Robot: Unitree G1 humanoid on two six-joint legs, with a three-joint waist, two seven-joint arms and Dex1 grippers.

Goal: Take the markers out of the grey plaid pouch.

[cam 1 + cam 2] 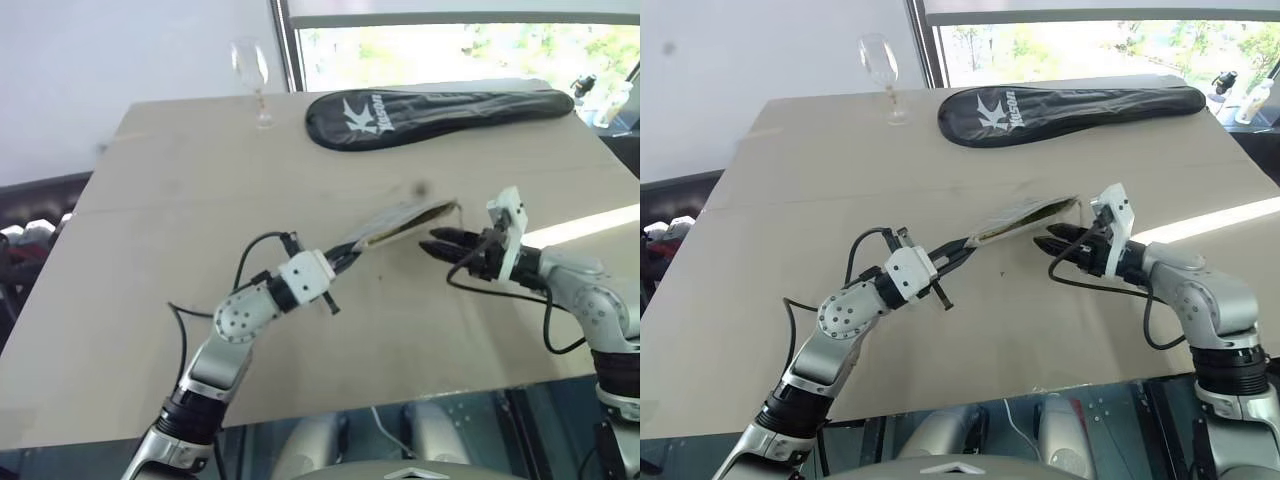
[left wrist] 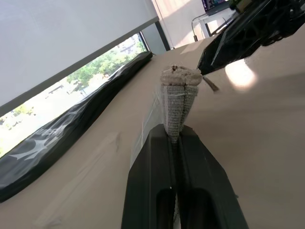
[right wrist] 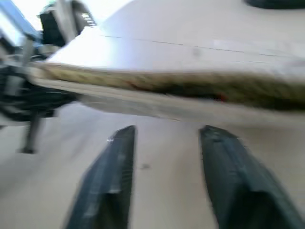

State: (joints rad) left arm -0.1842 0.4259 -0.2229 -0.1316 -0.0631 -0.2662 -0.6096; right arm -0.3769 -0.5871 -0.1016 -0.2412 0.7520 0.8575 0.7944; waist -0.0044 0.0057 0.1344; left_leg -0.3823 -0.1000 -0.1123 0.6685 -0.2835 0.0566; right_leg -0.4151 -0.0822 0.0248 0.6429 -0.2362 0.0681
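The grey plaid pouch hangs lifted off the tan table, tilted, its yellowish lining showing along the open edge. My left gripper is shut on the pouch's near corner; the left wrist view shows the fabric pinched between the two fingers. My right gripper is just off the pouch's open end, open and holding nothing. In the right wrist view the pouch stretches across just beyond its fingers. The markers are hidden; a red speck shows in the dark opening.
A long black racket cover lies across the table's far side. A wine glass stands at the far left of it. Small bottles stand past the far right corner. The table's front edge runs close below both arms.
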